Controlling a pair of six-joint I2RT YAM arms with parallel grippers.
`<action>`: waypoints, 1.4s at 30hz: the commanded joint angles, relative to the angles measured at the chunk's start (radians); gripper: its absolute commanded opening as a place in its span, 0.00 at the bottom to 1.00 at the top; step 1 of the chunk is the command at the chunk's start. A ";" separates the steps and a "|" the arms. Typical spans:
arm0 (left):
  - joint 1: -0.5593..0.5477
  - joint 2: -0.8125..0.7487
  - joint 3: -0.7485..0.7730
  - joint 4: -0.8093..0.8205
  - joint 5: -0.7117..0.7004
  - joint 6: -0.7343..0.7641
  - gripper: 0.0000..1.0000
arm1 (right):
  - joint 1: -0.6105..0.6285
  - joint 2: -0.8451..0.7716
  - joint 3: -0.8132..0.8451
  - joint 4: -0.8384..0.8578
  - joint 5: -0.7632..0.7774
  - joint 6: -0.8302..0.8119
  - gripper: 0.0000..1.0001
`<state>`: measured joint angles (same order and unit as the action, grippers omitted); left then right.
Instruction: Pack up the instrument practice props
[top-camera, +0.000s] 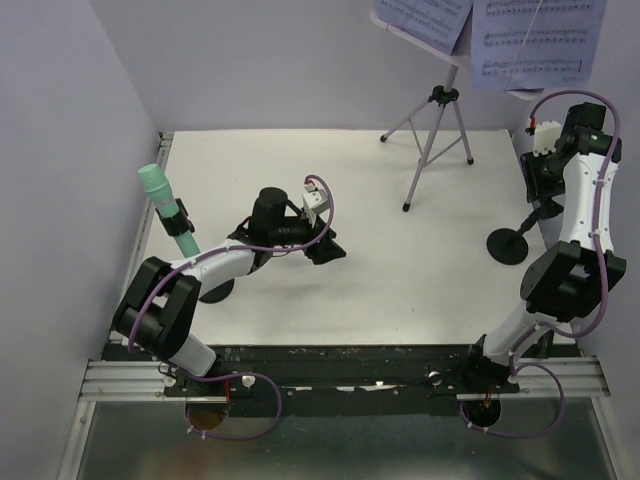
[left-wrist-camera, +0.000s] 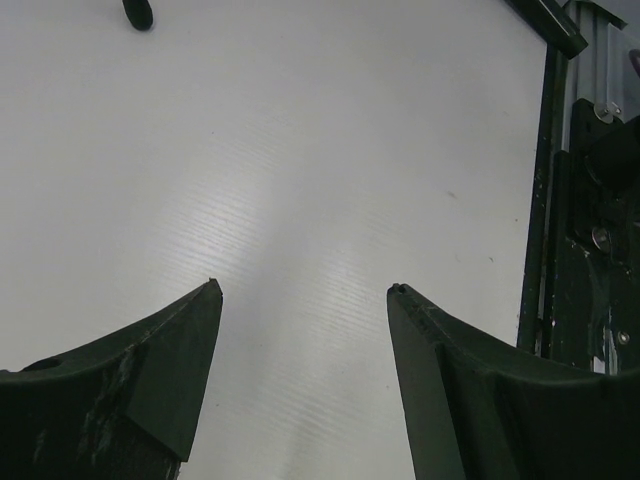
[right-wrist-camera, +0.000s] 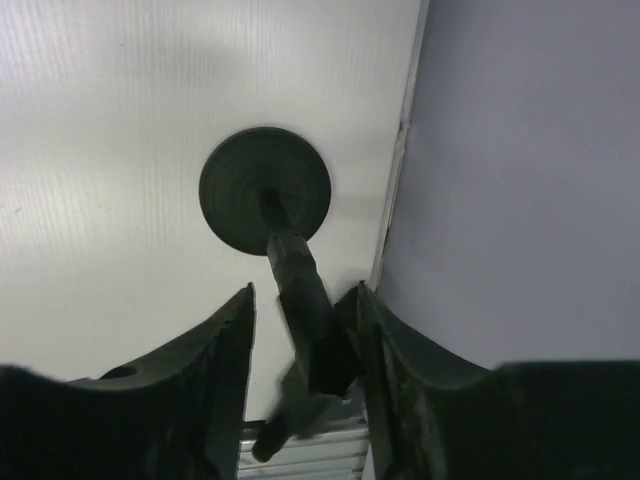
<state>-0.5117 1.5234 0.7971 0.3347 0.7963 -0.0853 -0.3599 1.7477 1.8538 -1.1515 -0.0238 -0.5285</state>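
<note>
A silver tripod stands at the back and carries printed sheet-music pages. At the left, a mint-green microphone sits tilted in a clip on a short pole whose base is partly hidden by my left arm. My left gripper hangs open over bare table. At the right wall, a short black pole rises from its round base. My right gripper is open around the pole's top. One finger touches the pole; a gap shows beside the other. The pole's upper end is blurred.
Walls close in on the left, back and right; the right wall is right beside the right gripper. A metal rail runs along the table's near edge. A tripod foot shows at the top of the left wrist view.
</note>
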 joint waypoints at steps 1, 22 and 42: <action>0.002 -0.014 0.060 -0.039 -0.002 0.042 0.78 | -0.005 0.012 -0.036 -0.031 0.059 0.010 0.60; 0.002 -0.035 0.106 -0.118 0.015 0.145 0.79 | -0.100 -0.410 -0.620 -0.008 0.128 0.039 0.94; 0.002 -0.098 0.077 -0.184 -0.026 0.133 0.79 | -0.442 -0.312 -1.050 0.456 0.240 -0.212 0.88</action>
<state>-0.5117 1.4647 0.8886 0.1795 0.7948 0.0517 -0.7868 1.3907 0.8421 -0.8402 0.1806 -0.6849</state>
